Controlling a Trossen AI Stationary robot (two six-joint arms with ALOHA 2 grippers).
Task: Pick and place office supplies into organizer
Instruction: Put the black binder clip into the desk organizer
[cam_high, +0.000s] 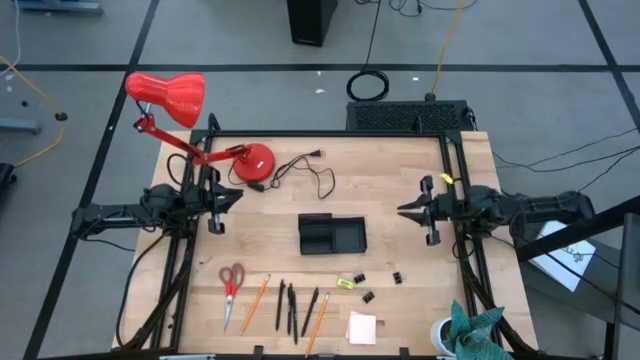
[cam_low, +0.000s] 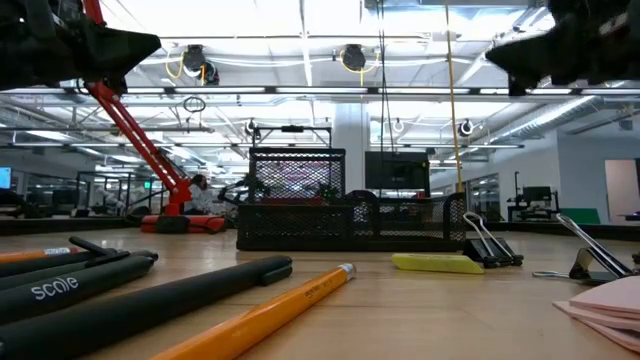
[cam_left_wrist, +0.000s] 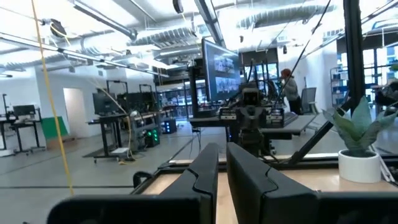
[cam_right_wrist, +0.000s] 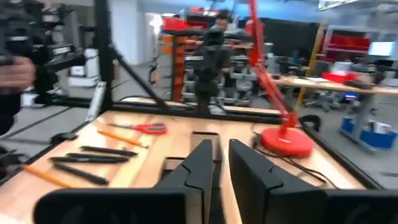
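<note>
- High view: the low black mesh organizer tray (cam_high: 332, 234) sits mid-counter, between both arms, empty as far as I can tell.
- Red-handled scissors (cam_high: 231, 282), orange pencils (cam_high: 254, 303), dark pens (cam_high: 291, 306), black binder clips (cam_high: 367, 296) and pink sticky-note pad (cam_high: 361, 327) line the near edge, within reach.
- Left hand (cam_high: 236, 196) and right hand (cam_high: 402, 211) hover, fingers nearly together, grasping nothing.

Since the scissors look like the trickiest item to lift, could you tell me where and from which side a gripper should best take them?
Probably from straight above, at the pivot where the blades meet the red handles. The scissors lie flat and closed on the table, blades pointing toward the near edge, so fingers closing across that narrow neck should fit. The left gripper is nearer.
</note>
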